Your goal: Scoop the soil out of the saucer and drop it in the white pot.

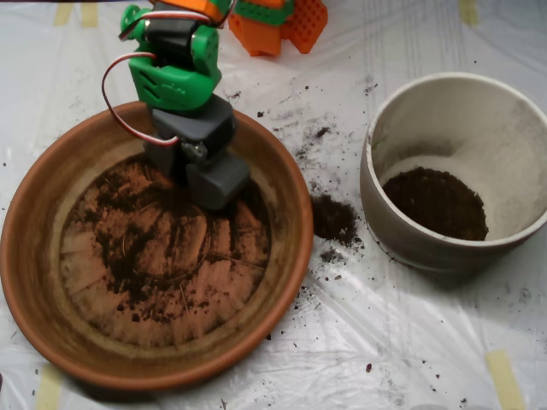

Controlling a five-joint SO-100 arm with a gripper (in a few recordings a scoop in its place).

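The terracotta saucer (34,256) fills the left half of the overhead view. Thin patches and specks of dark soil (128,243) are smeared over its ridged floor. My grey scoop (215,181) hangs from the green arm and reaches down into the saucer's upper middle, its tip at or just above the floor. The white pot (402,231) stands at the right with a dark layer of soil (436,202) on its bottom. A small spilled clump of soil (334,219) lies on the sheet between saucer and pot.
A clear plastic sheet (410,342) covers the table, dusted with soil specks near the pot. Orange printed parts (278,26) sit at the top edge. Strips of yellow tape (504,380) mark the sheet's corners.
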